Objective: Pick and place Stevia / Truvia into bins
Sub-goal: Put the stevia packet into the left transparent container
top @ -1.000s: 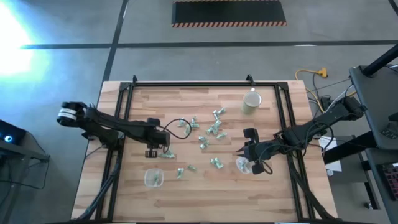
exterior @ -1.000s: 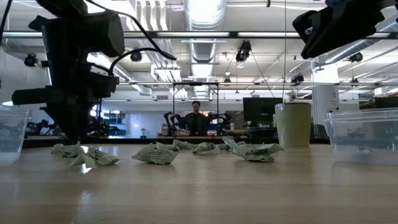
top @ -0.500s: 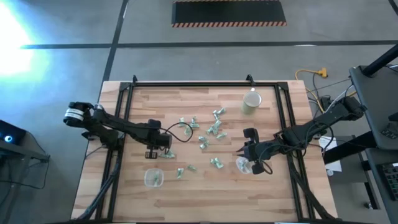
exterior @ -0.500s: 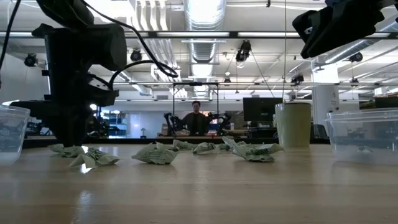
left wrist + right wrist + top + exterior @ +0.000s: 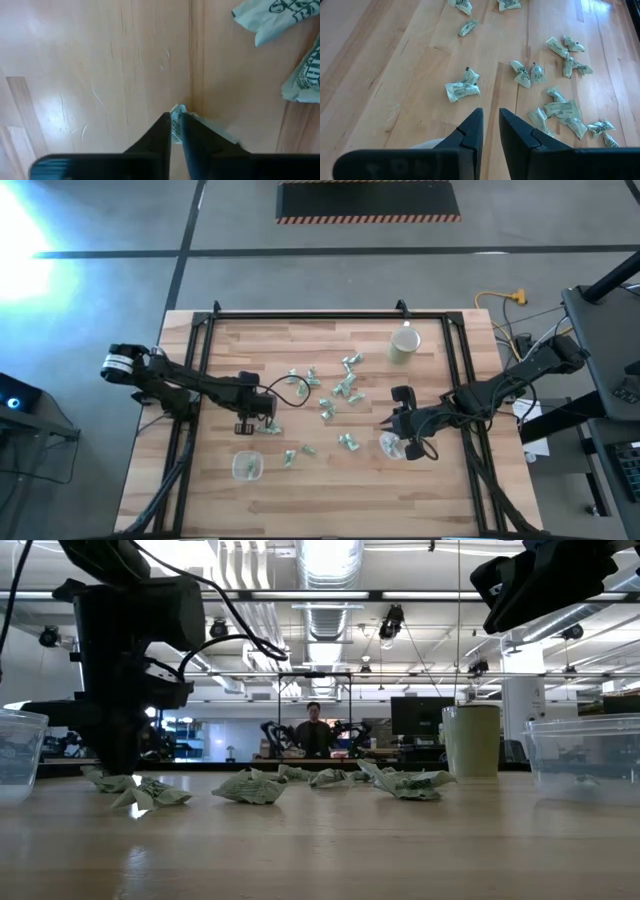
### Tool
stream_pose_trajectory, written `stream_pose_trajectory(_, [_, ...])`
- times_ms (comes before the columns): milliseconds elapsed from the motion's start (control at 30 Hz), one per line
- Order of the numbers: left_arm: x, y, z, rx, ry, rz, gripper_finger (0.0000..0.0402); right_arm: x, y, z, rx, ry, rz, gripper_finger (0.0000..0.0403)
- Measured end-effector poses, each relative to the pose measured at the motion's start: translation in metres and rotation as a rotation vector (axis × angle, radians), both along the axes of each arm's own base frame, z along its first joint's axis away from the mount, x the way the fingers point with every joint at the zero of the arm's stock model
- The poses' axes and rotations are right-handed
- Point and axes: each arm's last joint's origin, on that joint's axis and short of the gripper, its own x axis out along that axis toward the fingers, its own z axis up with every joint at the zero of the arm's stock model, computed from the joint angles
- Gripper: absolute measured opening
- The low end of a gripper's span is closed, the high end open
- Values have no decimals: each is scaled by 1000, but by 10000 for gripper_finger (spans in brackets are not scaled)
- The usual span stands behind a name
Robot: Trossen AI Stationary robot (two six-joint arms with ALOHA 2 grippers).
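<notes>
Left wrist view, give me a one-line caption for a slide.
Left gripper fingers pinch a sachet on the wooden table, two more sachets nearby.

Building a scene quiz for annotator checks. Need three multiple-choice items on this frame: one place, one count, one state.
1. Where is the beige cup?
A. far right part of the table
B. near left corner
C. inside a tub

2. How many clear tubs stand on the table?
A. one
B. two
C. four

3. What is the left tool doing?
A. open above a tub
B. shut on a sachet
C. holding the cup

Answers:
1 A: the high view shows the cup far from the arms' side, toward the right.
2 B: one tub sits near left, the other tub under the right tool.
3 B: the left wrist view shows the fingers pinched on a sachet at the wood.
</notes>
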Motion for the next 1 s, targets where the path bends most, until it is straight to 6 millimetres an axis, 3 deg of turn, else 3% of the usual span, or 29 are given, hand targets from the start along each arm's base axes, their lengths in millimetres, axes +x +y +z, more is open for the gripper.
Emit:
stream_pose_trajectory(200, [2, 0, 0, -2, -20, 1, 8, 0, 0, 0, 2, 0, -2, 52])
stream_pose_trajectory(700, [2, 0, 0, -6, -37, 26, 116, 0, 0, 0, 2, 0, -2, 52])
stream_pose_trajectory(1000, [1, 1, -6, -32, -52, 81, 141, 0, 0, 0, 2, 0, -2, 52])
